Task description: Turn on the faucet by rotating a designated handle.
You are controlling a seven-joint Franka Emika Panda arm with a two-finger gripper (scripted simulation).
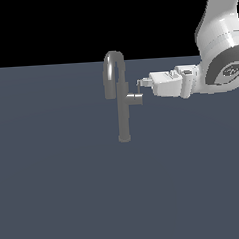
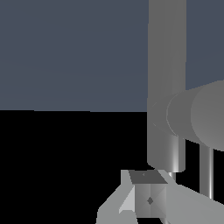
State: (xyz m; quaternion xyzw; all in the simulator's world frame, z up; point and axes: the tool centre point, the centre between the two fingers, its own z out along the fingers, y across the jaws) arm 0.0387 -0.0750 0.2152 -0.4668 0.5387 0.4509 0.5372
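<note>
Exterior view: handle just beside pincer tips.

One white arm enters from the upper corner on the exterior view's right and drops down to a big round joint with a dark ring. From there the wrist turns sideways; hand lies roughly horizontal, pointing toward the exterior view's left. Pincer at the far end, small pale fingers, tips close together. Gap between them too small to read in the exterior view. Wrist view shows one grey finger up close, pad face with a small diamond mark; the other finger is not clearly separable.
</note>
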